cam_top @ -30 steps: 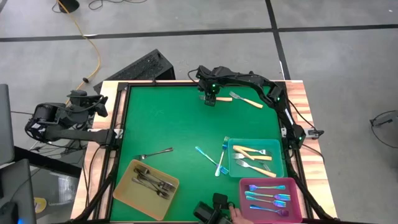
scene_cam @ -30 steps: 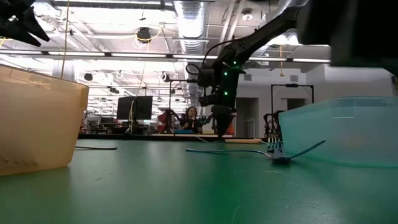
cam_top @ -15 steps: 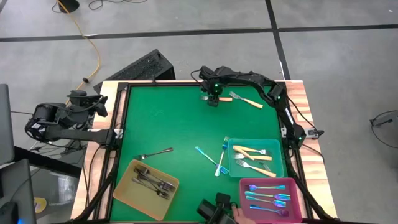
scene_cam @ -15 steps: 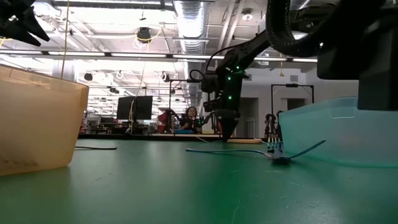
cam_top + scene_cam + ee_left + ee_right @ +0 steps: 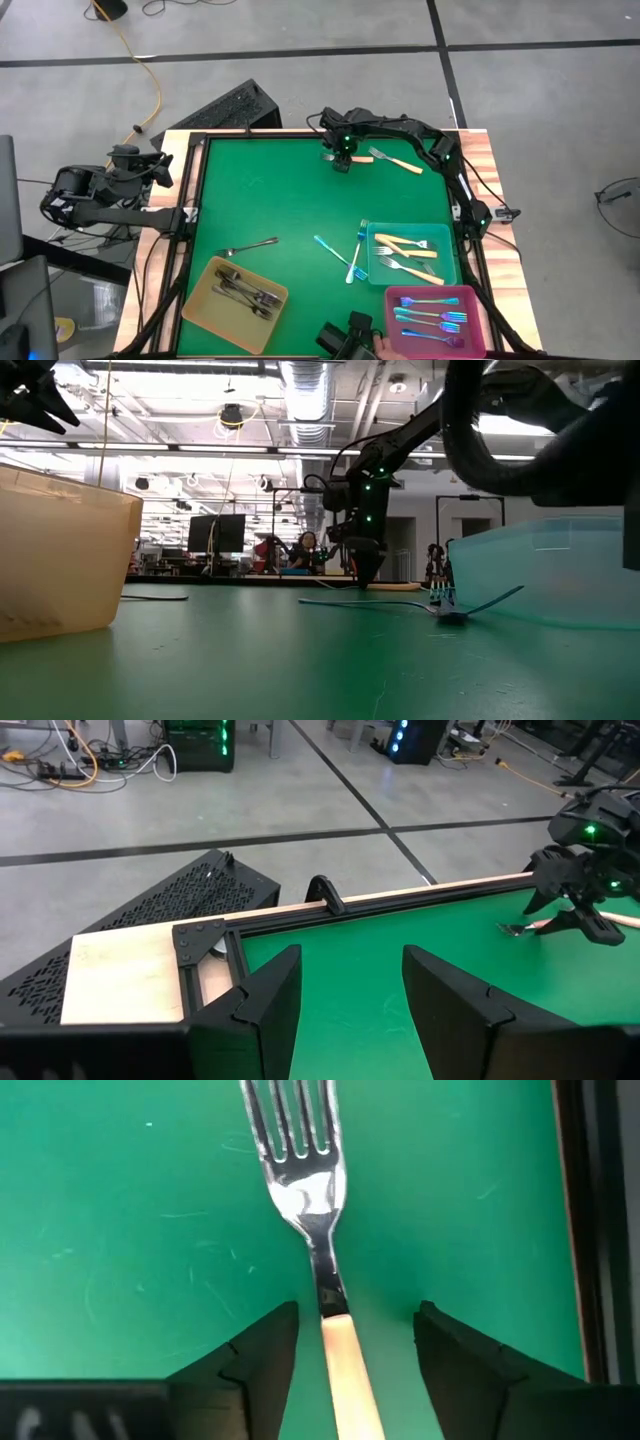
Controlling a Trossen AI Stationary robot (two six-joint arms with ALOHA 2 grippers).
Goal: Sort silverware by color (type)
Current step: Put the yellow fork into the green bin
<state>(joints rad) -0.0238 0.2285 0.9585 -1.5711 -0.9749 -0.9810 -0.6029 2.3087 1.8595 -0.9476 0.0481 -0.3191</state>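
At the far rim of the table | my right gripper has dropped onto the cream-handled fork, fingers apart astride its neck, closing, not yet clamped | left gripper parked off-table, open | next: teal tray.

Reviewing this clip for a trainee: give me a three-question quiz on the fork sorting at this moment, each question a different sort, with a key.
1. True or false: the right gripper straddles a cream-handled fork at the table's far edge.
2. Multiple choice: the pink tray holds forks that are A) dark grey, B) iridescent blue-purple, C) cream-handled.
3. Fill in: the lone dark-grey fork on the mat lies nearest the ___ tray.

Key: 1 true; 2 B; 3 yellow.
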